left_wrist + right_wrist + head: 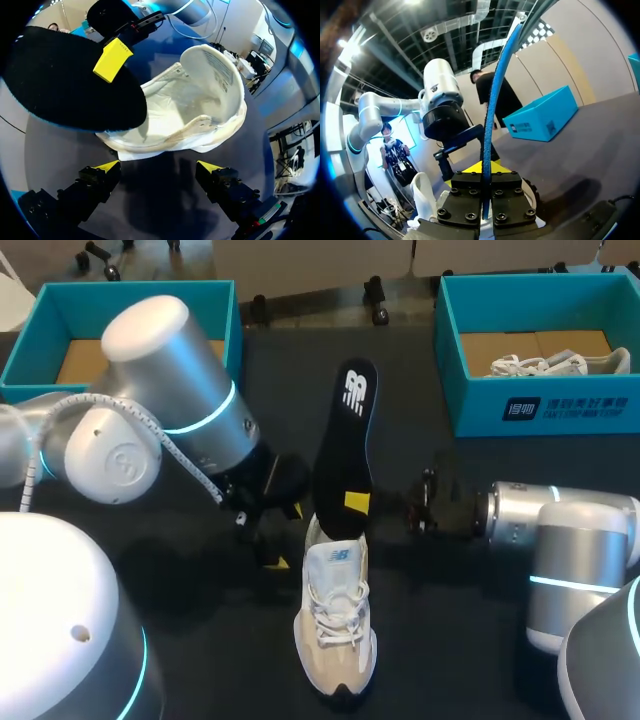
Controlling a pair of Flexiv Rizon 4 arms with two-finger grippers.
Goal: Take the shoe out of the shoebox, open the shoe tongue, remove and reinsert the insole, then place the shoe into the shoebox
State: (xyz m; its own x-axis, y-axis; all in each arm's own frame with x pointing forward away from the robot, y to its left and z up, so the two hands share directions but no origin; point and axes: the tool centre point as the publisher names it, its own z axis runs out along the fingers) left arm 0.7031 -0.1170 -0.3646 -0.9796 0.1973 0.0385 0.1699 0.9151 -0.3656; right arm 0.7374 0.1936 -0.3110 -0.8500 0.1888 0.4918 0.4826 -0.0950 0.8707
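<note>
Head view: insole (345, 440) out of the shoe (335, 625); reinserting comes next, I judge.
My right end effector (487, 170) pinches the insole upright over the shoe's mouth. The shoe sits mid-table (440, 640). My left end effector (157, 167) is open beside the heel. Next: steady the shoe and feed the insole in.
</note>
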